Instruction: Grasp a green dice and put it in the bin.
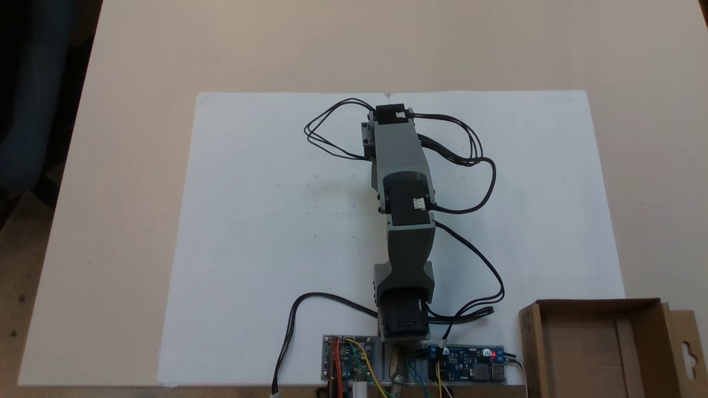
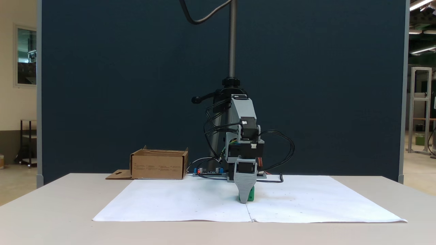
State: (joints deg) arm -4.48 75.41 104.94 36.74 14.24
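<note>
The green dice rests on the white paper, peeking out to the right of a grey jaw. My gripper points down at a slant with its tip at the paper, touching or nearly touching the dice. Only one jaw shows, so I cannot tell whether it is open or shut. From above, the arm stretches over the paper and hides the dice. The bin, a low brown cardboard box, stands empty at the lower right beside the arm's base; in a fixed view from the front the bin is at the left.
Two circuit boards with loose wires sit by the arm's base. Black cables loop off both sides of the arm. A camera stand pole rises behind the arm before a dark blue partition.
</note>
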